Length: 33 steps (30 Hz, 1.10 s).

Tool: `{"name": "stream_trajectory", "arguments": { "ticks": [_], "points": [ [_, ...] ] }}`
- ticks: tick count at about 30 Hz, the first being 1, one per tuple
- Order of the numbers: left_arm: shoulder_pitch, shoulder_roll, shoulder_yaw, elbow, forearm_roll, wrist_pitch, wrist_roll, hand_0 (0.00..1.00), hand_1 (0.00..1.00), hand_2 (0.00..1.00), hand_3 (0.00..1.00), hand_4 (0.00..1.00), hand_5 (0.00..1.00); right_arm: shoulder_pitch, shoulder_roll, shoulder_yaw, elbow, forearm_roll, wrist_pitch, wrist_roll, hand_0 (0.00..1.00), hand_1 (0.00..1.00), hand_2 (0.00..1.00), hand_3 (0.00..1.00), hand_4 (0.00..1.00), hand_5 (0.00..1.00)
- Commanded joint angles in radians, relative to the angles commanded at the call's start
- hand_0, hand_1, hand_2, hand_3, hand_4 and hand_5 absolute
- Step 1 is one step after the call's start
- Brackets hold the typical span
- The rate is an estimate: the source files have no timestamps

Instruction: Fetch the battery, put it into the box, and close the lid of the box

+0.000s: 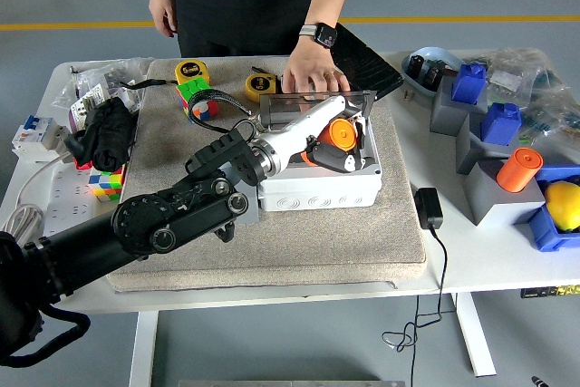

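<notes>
Two of the three steps look close to settled, and the lid is the one left. The left hand (337, 138) reaches in over the grey box (319, 189), its dark fingers (333, 161) wrapped around the orange battery (342, 133) and holding it firmly. The battery sits just inside the box opening, toward its right end, with the box walls showing below and beside the fingers. Whether it rests on the box floor or hangs a little above it cannot be told from this angle. So the fetch is done, and the placing is under way but not finished, since the fingers have not let go.

Just beyond the fingers, at the far wall of the box, the clear lid (308, 106) stands up open. A person's hand (313, 74) lies on its top edge from the far side of the table, seemingly steadying it. The lid is plainly not closed.

What remains, by this reading: release the battery, draw the hand out of the box, then swing the lid down over the opening. The right hand is nowhere in view.
</notes>
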Motion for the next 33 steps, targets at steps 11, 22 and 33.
{"name": "stream_trajectory", "arguments": {
  "ticks": [11, 22, 33],
  "points": [
    [-0.027, -0.003, -0.029, -0.012, 0.169, -0.038, 0.107, 0.24, 0.198, 0.137, 0.179, 0.142, 0.002, -0.006, 0.002, 0.007, 0.0, -0.002, 0.0, 0.002, 0.667, 0.641, 0.648, 0.54, 0.886, 0.434],
    [-0.089, -0.017, -0.01, -0.012, 0.346, -0.108, 0.229, 0.24, 0.203, 0.144, 0.177, 0.169, 0.002, 0.0, 0.001, 0.023, 0.005, -0.016, -0.01, 0.01, 0.668, 0.641, 0.648, 0.539, 0.886, 0.433],
    [-0.085, -0.017, -0.015, 0.003, 0.341, -0.114, 0.197, 0.417, 0.56, 0.547, 0.572, 0.625, 0.002, -0.004, 0.001, 0.023, 0.006, -0.016, -0.007, 0.012, 0.669, 0.64, 0.647, 0.539, 0.885, 0.433]
  ]
}}
